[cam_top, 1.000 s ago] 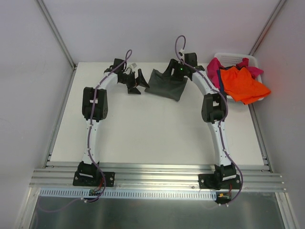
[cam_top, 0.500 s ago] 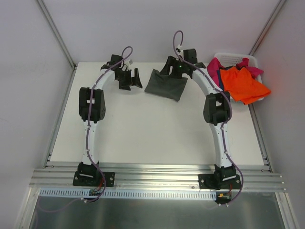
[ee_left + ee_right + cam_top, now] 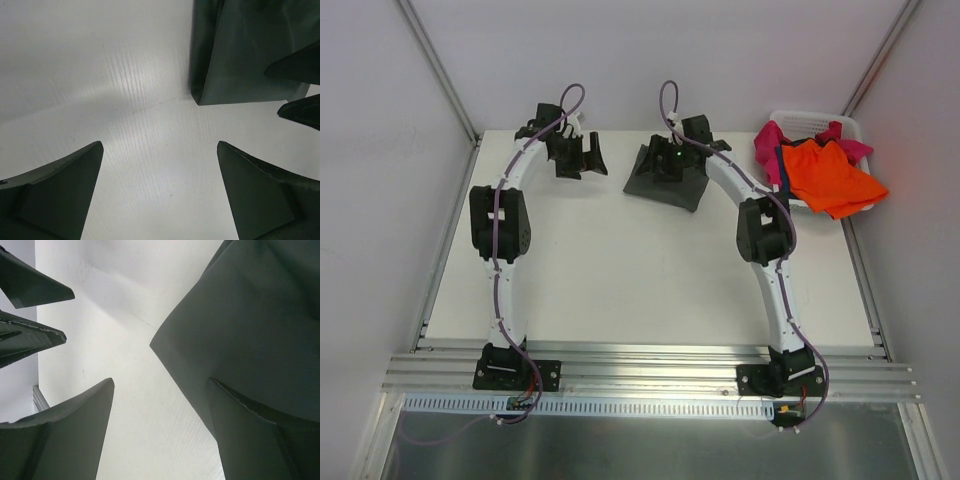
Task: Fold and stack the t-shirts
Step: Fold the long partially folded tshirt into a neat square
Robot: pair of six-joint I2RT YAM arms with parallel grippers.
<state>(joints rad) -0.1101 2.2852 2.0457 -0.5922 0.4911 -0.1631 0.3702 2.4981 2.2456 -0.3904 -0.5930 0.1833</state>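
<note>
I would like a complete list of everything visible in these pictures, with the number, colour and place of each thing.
grey-olive t-shirt: one, dark grey-olive, folded, far middle of the table.
orange t-shirt: one, bright orange, draped over the basket's front.
pink t-shirt: one as far as shows, magenta-pink, hanging over the basket's left side.
dark blue cloth: one strip visible, between pink and orange.
laundry basket: one, white, far right corner.
table: one, white.
rail: one, silver, near edge.
left arm, right arm: white with black joints, bases on the rail.
left pincer: black, open, over bare table beside the grey-olive t-shirt.
right pincer: black, open, at that shirt's edge.
</note>
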